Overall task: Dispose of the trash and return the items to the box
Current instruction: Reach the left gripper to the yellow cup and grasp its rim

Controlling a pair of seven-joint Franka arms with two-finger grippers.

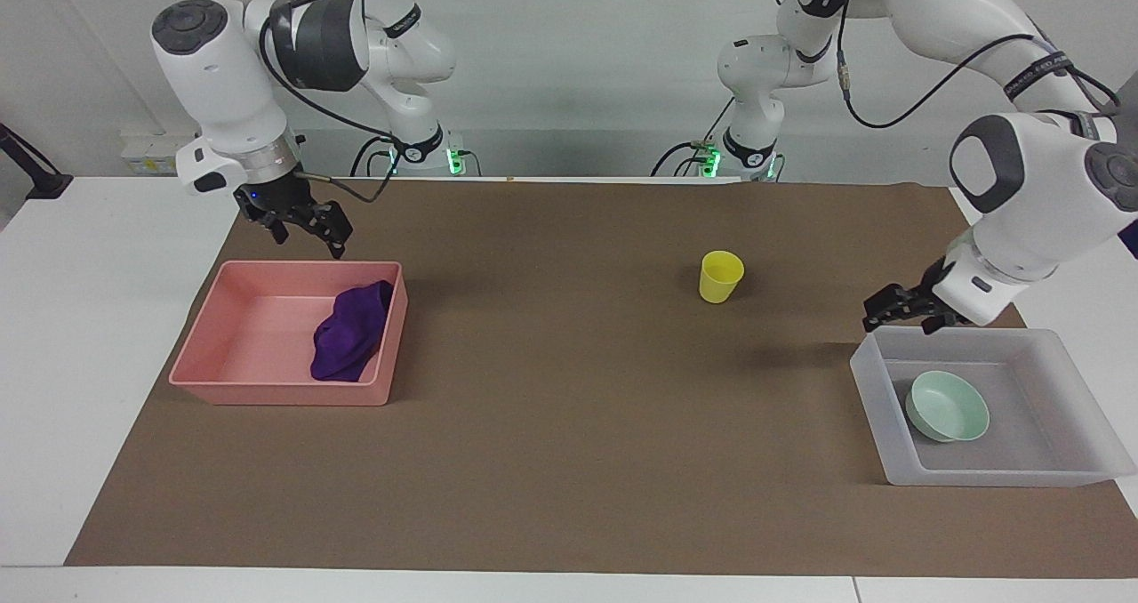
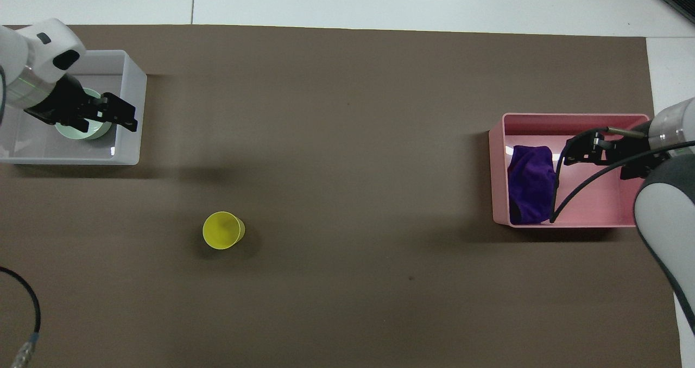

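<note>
The trash, a deep-purple cloth wad (image 1: 348, 334) (image 2: 531, 188), lies in the pink tray (image 1: 267, 391) (image 2: 575, 118) against its wall toward the table's middle. My right gripper (image 1: 309, 240) (image 2: 576, 150) hangs open and empty above that tray's rim. The mint-green bowl (image 1: 948, 406) (image 2: 99, 133) sits in the translucent box (image 1: 996, 477) (image 2: 133, 80). My left gripper (image 1: 896, 323) (image 2: 122, 115) is open and empty, raised over the box's edge, and partly covers the bowl from above. The yellow cup (image 1: 721, 276) (image 2: 222, 230) stands upright on the brown mat, nearer to the robots than the box.
A brown mat (image 1: 569, 461) covers most of the white table. The pink tray is at the right arm's end, the box at the left arm's end. A black cable (image 2: 24, 303) loops in at the overhead view's lower corner.
</note>
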